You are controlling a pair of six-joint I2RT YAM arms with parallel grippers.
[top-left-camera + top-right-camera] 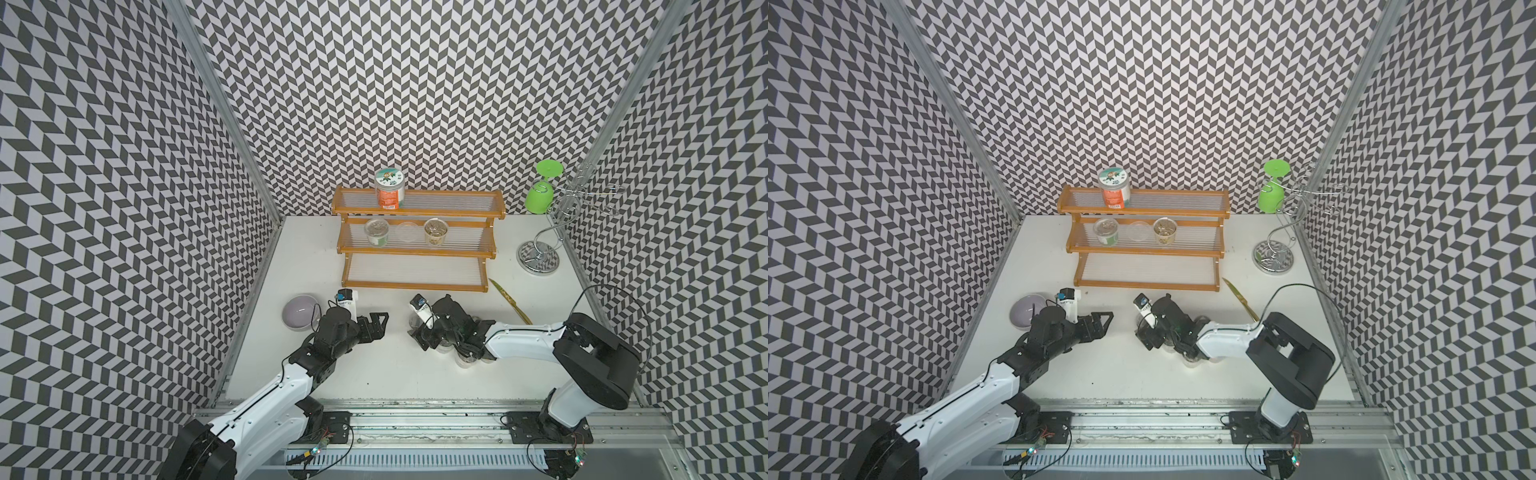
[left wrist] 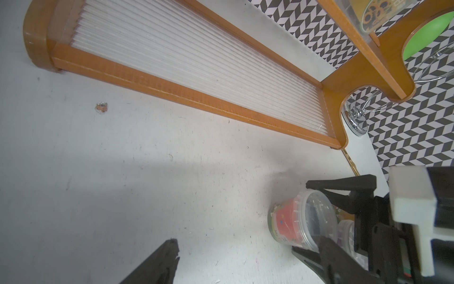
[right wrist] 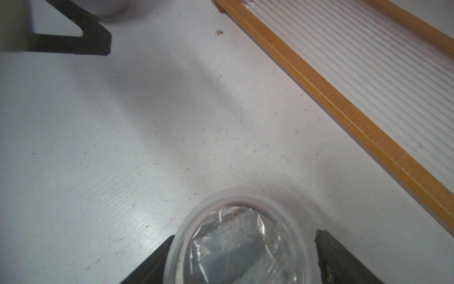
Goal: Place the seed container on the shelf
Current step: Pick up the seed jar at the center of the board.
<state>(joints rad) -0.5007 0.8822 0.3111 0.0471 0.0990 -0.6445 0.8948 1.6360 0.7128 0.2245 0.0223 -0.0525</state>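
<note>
Right arm (image 1: 523, 340) low, stretched across bench (image 1: 374, 374) from near right corner. Right gripper (image 3: 244, 239) jaws spread astride seed container (image 3: 235, 221); grip cannot be told. Container mid-bench, near shelf (image 1: 415, 286) front rail, not touching. Left arm (image 1: 274, 386) angled in from near left corner. Left gripper (image 1: 383, 326) jaws spread, empty.

Robot lab cell, white table (image 1: 374, 374) boxed in by black-and-white chevron walls (image 1: 395, 83) on aluminium posts (image 1: 222, 104), left arm (image 1: 270, 390) and right arm (image 1: 523, 340) bolted to a metal rail (image 1: 415, 417) along its near edge, wooden shelf (image 1: 415, 286) at the far edge
</note>
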